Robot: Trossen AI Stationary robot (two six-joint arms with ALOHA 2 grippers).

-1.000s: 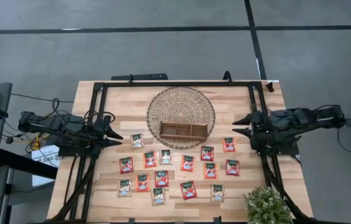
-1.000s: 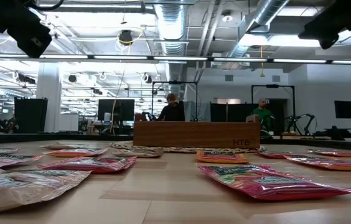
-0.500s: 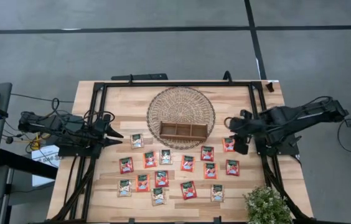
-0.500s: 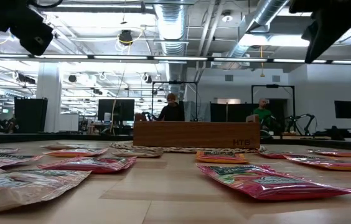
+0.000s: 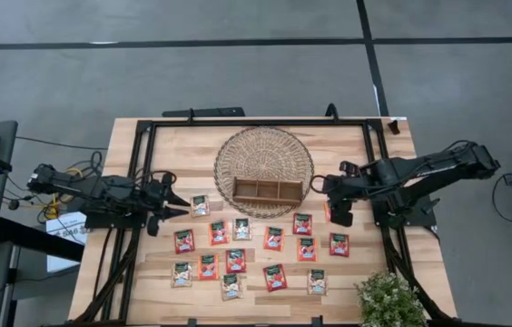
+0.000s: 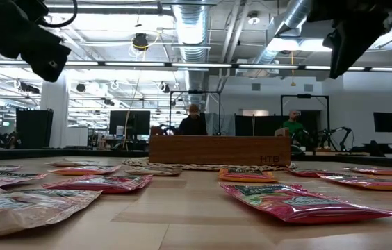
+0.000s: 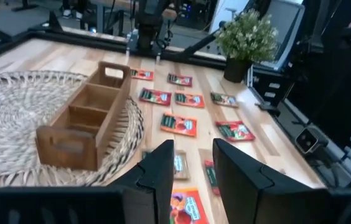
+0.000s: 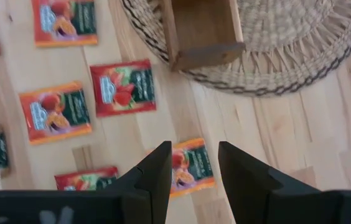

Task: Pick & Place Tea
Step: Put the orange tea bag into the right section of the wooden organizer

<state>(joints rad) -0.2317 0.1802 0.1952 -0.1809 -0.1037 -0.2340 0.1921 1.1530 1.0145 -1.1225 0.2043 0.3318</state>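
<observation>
Sixteen or so tea sachets (image 5: pixel 274 238) lie flat and scattered over the front half of the wooden surface (image 5: pixel 183 145), none yet in the wooden tray (image 5: pixel 267 191) that sits on the round woven mat (image 5: pixel 238 150). Each looks light, thin and limp, with a glossy, probably slippery wrapper; lying flush, a sachet likely needs a pinch across one slightly puffed edge rather than its middle. The right pincer (image 8: pixel 191 165), fingers parted and empty, hangs above an orange sachet (image 8: pixel 191 167) near the mat's edge. The left pincer (image 7: pixel 191 171), also parted and empty, hovers by the sachet (image 5: pixel 200 205) nearest the left side.
</observation>
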